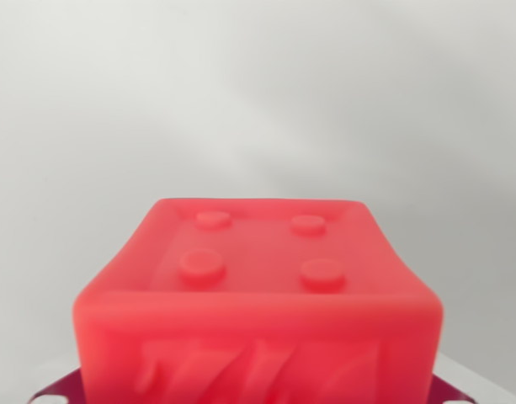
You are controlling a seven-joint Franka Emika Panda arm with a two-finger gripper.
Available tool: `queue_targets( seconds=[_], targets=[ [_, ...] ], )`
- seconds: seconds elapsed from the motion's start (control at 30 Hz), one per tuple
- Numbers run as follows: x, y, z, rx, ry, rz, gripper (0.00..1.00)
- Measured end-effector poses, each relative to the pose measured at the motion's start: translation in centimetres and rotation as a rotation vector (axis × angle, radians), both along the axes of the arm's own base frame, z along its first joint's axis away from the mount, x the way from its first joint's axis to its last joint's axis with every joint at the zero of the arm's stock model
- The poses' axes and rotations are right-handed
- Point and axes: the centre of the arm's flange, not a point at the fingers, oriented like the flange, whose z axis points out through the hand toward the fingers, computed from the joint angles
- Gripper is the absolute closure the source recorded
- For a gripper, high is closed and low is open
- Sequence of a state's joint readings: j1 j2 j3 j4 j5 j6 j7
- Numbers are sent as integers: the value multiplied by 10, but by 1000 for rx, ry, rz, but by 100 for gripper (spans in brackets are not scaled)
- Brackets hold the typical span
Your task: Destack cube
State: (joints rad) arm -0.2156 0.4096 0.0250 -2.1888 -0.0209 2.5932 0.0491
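Cube (258,295), bright red with four round studs on its top face, fills the lower middle of the wrist view, very close to the camera. The tool's magenta fingertips show at its lower corners. Plain pale grey lies behind. The tool is closed on the cube, holding it

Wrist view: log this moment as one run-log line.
view: wrist | object: red soft-plastic cube with four round studs on top | at its lower sides: magenta gripper fingertips | background: plain grey | gripper: fingertips in view, holding the cube
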Motion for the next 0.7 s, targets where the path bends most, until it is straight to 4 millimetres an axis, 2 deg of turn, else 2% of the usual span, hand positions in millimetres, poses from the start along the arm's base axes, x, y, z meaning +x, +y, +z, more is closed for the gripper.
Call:
queue_targets(
  seconds=[0.7],
  targets=[
    [-8, -39, -5, 1, 0, 50, 100]
  ],
)
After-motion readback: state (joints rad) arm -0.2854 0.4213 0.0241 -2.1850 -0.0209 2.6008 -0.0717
